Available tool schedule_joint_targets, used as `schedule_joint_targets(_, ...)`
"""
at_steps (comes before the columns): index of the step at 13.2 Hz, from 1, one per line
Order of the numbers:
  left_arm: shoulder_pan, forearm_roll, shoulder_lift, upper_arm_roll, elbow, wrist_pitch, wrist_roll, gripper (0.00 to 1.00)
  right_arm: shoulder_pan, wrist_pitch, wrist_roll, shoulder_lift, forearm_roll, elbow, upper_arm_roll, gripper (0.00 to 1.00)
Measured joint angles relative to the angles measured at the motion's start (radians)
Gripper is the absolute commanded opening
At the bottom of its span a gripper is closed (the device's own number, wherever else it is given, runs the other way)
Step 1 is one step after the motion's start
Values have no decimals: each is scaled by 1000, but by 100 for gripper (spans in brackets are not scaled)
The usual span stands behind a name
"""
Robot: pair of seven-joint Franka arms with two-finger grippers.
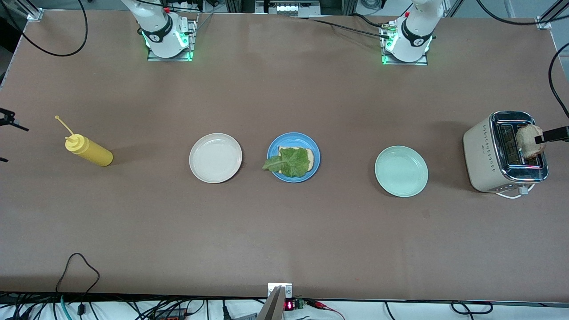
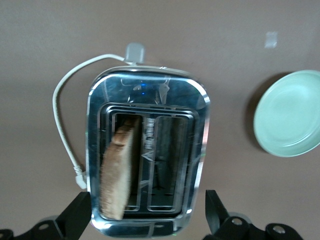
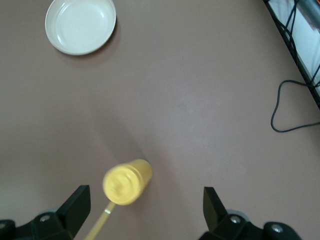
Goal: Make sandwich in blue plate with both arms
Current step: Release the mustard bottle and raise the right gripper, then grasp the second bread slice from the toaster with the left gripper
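On the blue plate point(image 1: 294, 157), midway along the table point(image 1: 284, 240), a tan bread slice point(image 1: 310, 155) is laid flat with a ruffled lettuce leaf point(image 1: 289, 162) spread over it, one tip of the leaf hanging past the plate's rim toward the right arm's end. No second slice is seen on the leaf, so the sandwich is judged to be open and lacking its top. That missing piece is most likely the toast slice point(image 2: 119, 173) standing on edge in one slot of the cream and chrome toaster point(image 2: 147, 150) at the left arm's end of the table; its top pokes out of the slot, which leaves an edge free to be pinched. The left tool point(image 2: 147, 212) is held over the toaster with its fingers spread wide and nothing gripped, the slots lying between them in the left wrist view, a pose that suits a descent onto the slice. A pale mint-green plate point(image 1: 401, 171) lies between the toaster and the blue plate, and a cream-white plate point(image 1: 215, 158) lies just beside the blue plate toward the right arm's end; both are bare, presumably because their contents have been used. Well apart at that end stands a yellow squeeze bottle point(image 3: 127, 181), a thin stem sticking out from its top. The right tool point(image 3: 145, 210) is over this bottle, likewise spread open and empty, and is on the move.
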Motion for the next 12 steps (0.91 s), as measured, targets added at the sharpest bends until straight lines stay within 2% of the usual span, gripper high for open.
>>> schedule_joint_targets(2,19,21,40,0,5,1,47,99,140,-57,265,-62,-47,0,-33,100)
schedule_joint_targets(6,28,31,99,0,6,1,61,73,351,-120,735,-117,-121,0,-69,100)
schedule_joint_targets(7,30,31,111,0,6,1,64,63,383,-137,855,-121,-126,1,-72,100)
schedule_joint_targets(9,31,31,125,0,6,0,64,28,432,-173,1063,-125,-137,11,-73,100)
schedule_joint_targets(10,32,31,127,0,6,-1,64,14,447,-180,1128,-125,-145,13,-74,100)
schedule_joint_targets(12,35,31,127,0,6,-7,64,1,451,-181,1173,-126,-151,14,-79,100)
